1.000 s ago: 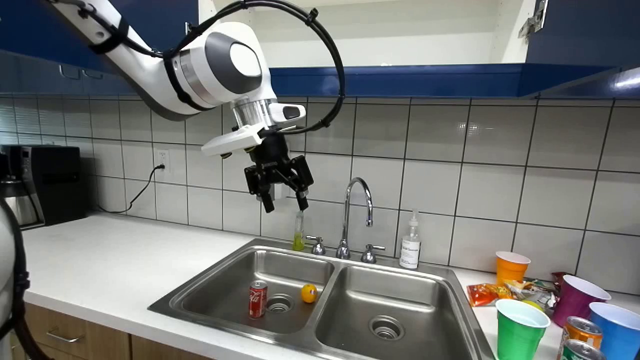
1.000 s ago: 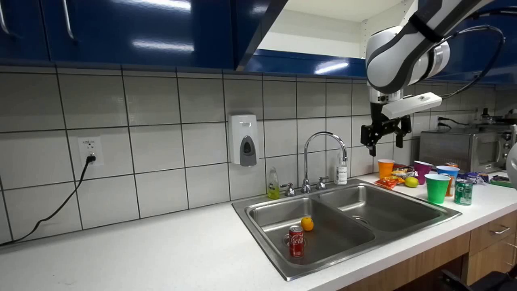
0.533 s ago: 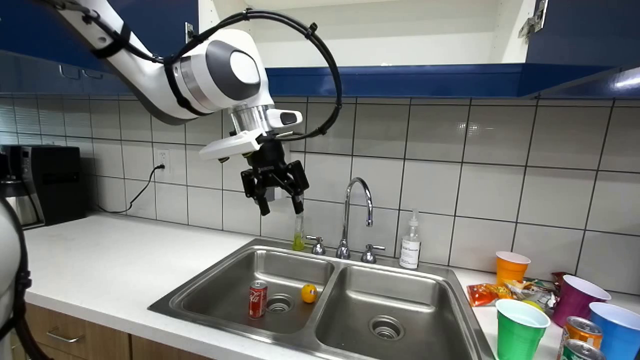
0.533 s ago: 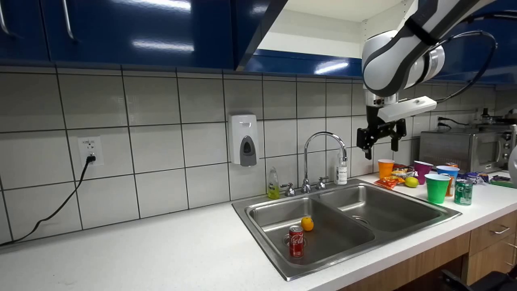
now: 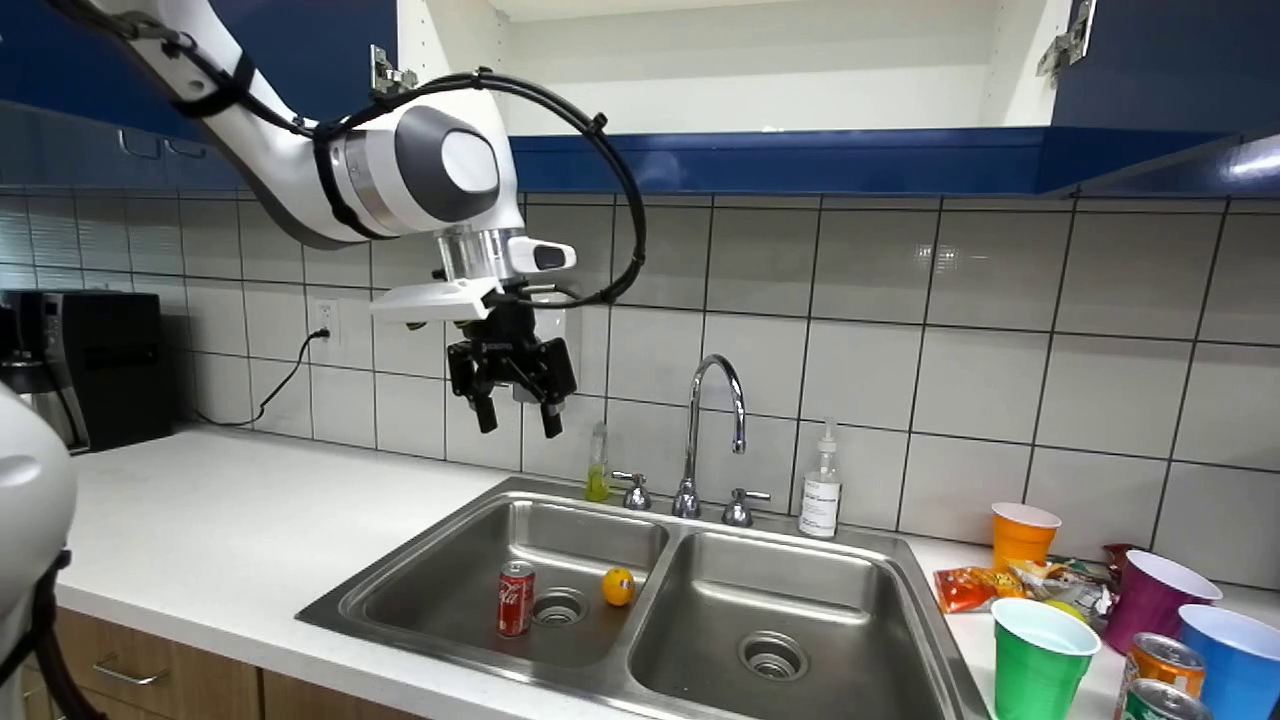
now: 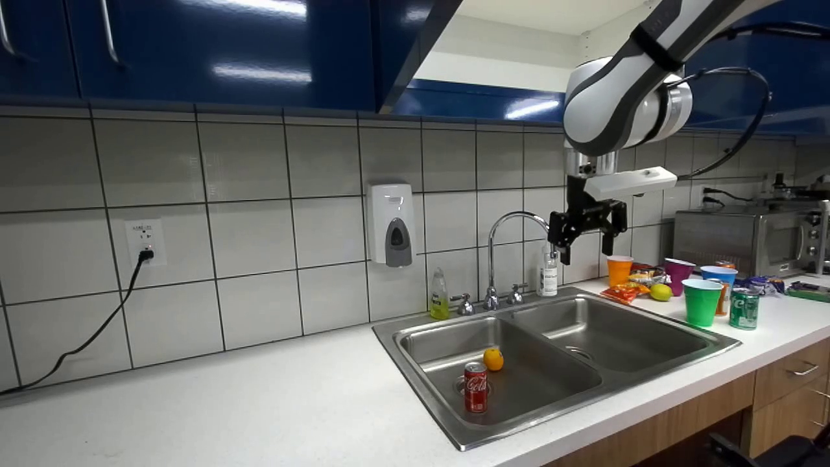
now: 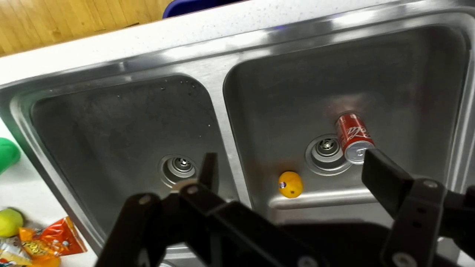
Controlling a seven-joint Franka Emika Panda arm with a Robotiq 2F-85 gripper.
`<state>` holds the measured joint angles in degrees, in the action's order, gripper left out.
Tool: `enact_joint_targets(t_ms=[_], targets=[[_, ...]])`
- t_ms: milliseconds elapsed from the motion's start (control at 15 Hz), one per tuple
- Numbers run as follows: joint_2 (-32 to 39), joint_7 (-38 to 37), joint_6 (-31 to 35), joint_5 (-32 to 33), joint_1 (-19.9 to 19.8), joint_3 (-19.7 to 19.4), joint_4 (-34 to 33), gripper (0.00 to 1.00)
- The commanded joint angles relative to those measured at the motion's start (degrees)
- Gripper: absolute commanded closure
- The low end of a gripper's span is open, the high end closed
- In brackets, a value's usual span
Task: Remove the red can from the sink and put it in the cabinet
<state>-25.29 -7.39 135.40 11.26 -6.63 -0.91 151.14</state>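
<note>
1. By my judgement the task is at its start: the red Coca-Cola can [image 5: 515, 600] stands upright in the left basin [image 5: 450, 598] of the sink [image 5: 650, 600], not yet picked up.
2. The cabinet [image 5: 780, 160] above is already open; grasping, lifting and shelving the can all remain.
3. The Robotiq gripper [image 5: 519, 420] hangs over the sink pointing down, jaws spread wide, nothing between them.
4. The can lies well below the gripper, untouched, just beside the drain [image 7: 323, 155].
5. In an exterior view the gripper [image 6: 587, 251] shows above and right of the can; the wrist view puts the can toward one jaw, so the descent probably needs a shift left.
</note>
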Motion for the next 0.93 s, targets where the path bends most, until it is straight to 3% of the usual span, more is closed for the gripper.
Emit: enact_joint_targets(t_ms=[0,333,867], targets=[[0.83,3.80,0.13,-3.11,1.88,-1.11,-1.04,0.00],[1.55,7.73,0.61,-6.33,4.78,-1.14,-1.59,0.00],[3.42,6.94,0.76,-4.77,5.53,0.00,-1.86,0.00]])
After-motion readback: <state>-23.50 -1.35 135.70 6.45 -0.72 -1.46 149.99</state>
